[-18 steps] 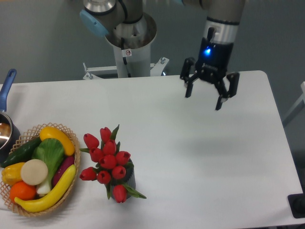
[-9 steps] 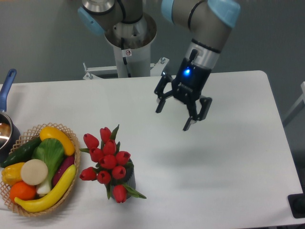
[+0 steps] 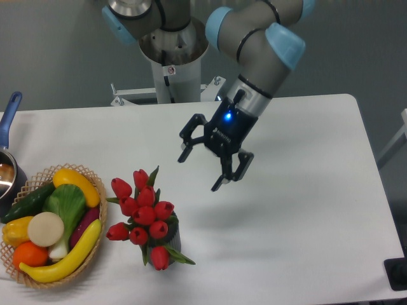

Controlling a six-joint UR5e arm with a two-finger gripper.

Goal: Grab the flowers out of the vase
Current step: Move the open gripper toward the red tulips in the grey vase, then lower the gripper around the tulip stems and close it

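Note:
The flowers (image 3: 144,215), a bunch of red tulip buds with green leaves, stand in the vase (image 3: 173,242), a small dark grey ribbed cup near the table's front left. Most of the vase is hidden behind the blooms. My gripper (image 3: 200,171) is open and empty, hanging above the table up and to the right of the flowers, with a clear gap between its fingers and the nearest buds.
A woven wicker basket (image 3: 39,281) with fake vegetables sits left of the flowers. A blue-handled pot (image 3: 9,165) stands at the left edge. The robot's base column (image 3: 172,57) rises behind the table. A dark object (image 3: 397,273) is at the front right corner.
My gripper has moved left and down across the table toward the flowers, tilting as it went. It stays open. The flowers and vase have not moved.

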